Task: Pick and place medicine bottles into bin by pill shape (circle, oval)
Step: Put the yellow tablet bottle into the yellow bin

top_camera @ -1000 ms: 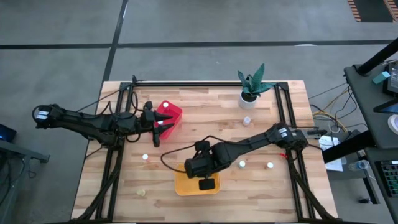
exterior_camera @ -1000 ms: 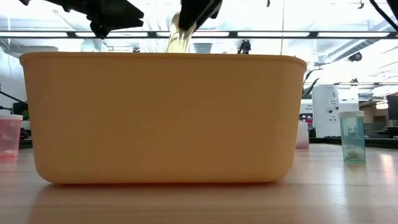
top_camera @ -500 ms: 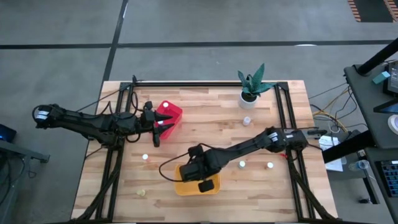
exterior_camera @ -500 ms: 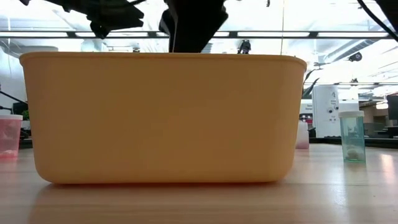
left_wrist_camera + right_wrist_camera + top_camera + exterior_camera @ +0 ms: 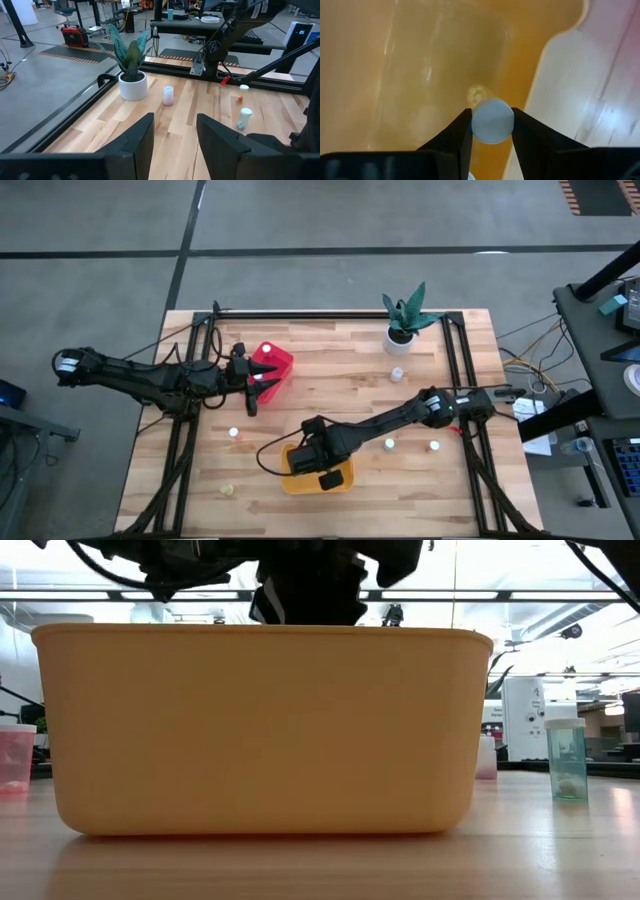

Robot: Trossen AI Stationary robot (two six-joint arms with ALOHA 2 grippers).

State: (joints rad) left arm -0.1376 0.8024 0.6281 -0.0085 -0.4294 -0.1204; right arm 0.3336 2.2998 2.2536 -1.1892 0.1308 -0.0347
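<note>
— Yellow-orange plastic, that rectangular tub [image 5: 290,480]: is that where your right pincer is, seen from above?

— Yes. My right gripper [image 5: 300,457] reaches over its left part, at the near middle of the wooden table [image 5: 330,390]. My left gripper [image 5: 262,377] waits beside the small red plastic tub [image 5: 272,365], far left. Loose white-capped bottles stand about: one [image 5: 233,433] left of the yellow tub, two [image 5: 389,444] [image 5: 434,446] to its right, one [image 5: 397,374] near the white pot with the green plant [image 5: 402,315].

— And from table height?

— The yellow tub's wall [image 5: 260,730] fills the near view, with dark arm parts above its rim. A pale blue-green bottle [image 5: 567,758] stands at the right, a pinkish one [image 5: 15,755] at the left.

— Your left wrist camera?

— My left fingers [image 5: 140,137] stand parted with nothing between them. Beyond them are the plant pot [image 5: 133,82] and three small bottles [image 5: 168,95] [image 5: 244,117] [image 5: 243,88].

— Your right wrist camera?

— My right fingers [image 5: 457,137] are closed against a round white-capped medicine bottle [image 5: 492,120], held over the tub's yellow inside [image 5: 420,60].
</note>
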